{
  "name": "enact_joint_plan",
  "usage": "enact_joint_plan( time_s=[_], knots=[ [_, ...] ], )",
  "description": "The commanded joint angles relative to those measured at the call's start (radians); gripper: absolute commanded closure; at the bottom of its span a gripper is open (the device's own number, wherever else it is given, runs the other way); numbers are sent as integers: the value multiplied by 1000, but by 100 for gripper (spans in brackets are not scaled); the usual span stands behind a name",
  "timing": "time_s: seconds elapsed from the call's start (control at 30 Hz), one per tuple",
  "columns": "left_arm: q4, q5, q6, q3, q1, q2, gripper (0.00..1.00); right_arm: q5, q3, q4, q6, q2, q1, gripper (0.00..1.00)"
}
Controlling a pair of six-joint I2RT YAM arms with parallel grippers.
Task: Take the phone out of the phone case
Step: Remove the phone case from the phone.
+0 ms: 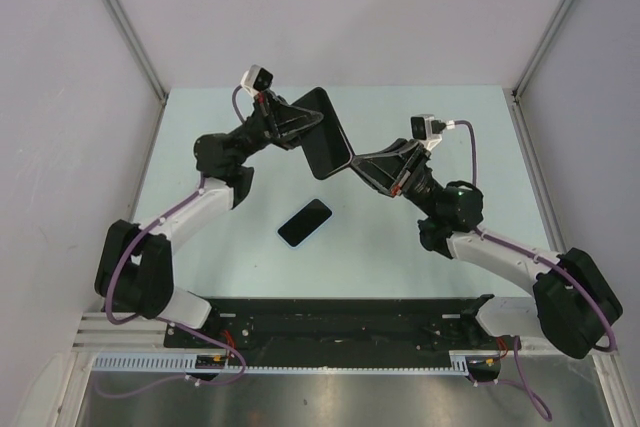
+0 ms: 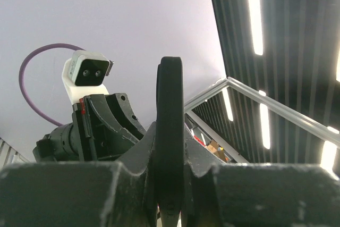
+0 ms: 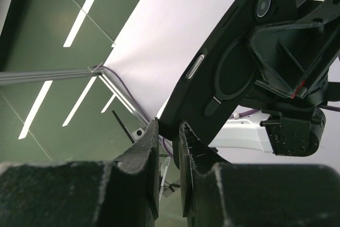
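The black phone case (image 1: 325, 135) hangs in the air over the table's middle, held from both sides. My left gripper (image 1: 303, 120) is shut on its upper left edge. In the left wrist view the case (image 2: 170, 94) stands edge-on between the jaws of that gripper (image 2: 170, 176). My right gripper (image 1: 356, 161) is shut on its lower corner. The right wrist view shows the case's back (image 3: 234, 62), with a ring mark and two round camera openings, its corner pinched in that gripper (image 3: 169, 131). Another phone (image 1: 305, 222), dark-faced with a light blue rim, lies flat on the table below.
The pale green table (image 1: 200, 127) is walled by white panels on the left, back and right. A black rail (image 1: 340, 322) carrying both arm bases runs along the near edge. Purple cables loop off each wrist.
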Motion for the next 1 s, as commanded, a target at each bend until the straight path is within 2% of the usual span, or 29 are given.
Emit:
enact_joint_plan(
  time_s=[0.0,0.7,0.97],
  knots=[
    [259,-20,-72,48,-69,-68,100,-22,48,160,-44,39,14,100],
    [261,-29,-87,96,-114,-138,100,-62,71,160,-93,113,38,100],
    [258,-32,-89,97,-115,-157,100,-62,45,156,-108,190,26,100]
  ],
)
